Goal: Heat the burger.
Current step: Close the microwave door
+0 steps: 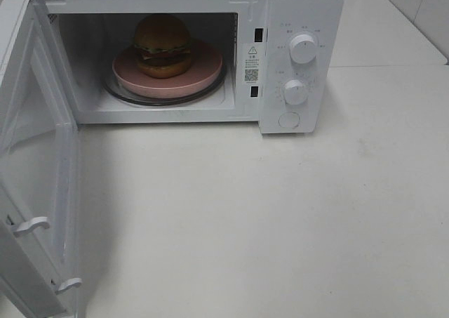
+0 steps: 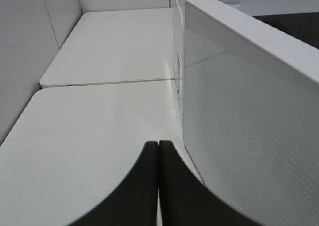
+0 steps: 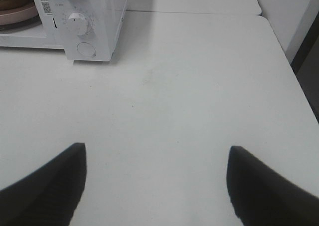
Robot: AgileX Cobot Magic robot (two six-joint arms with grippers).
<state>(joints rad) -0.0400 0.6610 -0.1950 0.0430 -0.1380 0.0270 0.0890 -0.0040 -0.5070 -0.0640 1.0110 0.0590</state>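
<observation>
The burger [image 1: 163,45] sits on a pink round plate [image 1: 203,71] on the glass turntable inside the white microwave [image 1: 302,23]. The microwave door [image 1: 38,170] stands wide open to the left; its outer face fills the right part of the left wrist view [image 2: 249,116]. My left gripper [image 2: 158,148] is shut and empty, close beside the door's outer side. My right gripper [image 3: 157,151] is open and empty above the table, in front of the microwave's control panel [image 3: 79,21]. Neither gripper shows in the exterior high view.
Two round knobs [image 1: 303,48] and a round button [image 1: 289,120] are on the microwave's right panel. The white table [image 1: 280,220] stretches in front of the microwave. A wall stands at the left [image 2: 25,51] and a table edge at the right [image 3: 299,86].
</observation>
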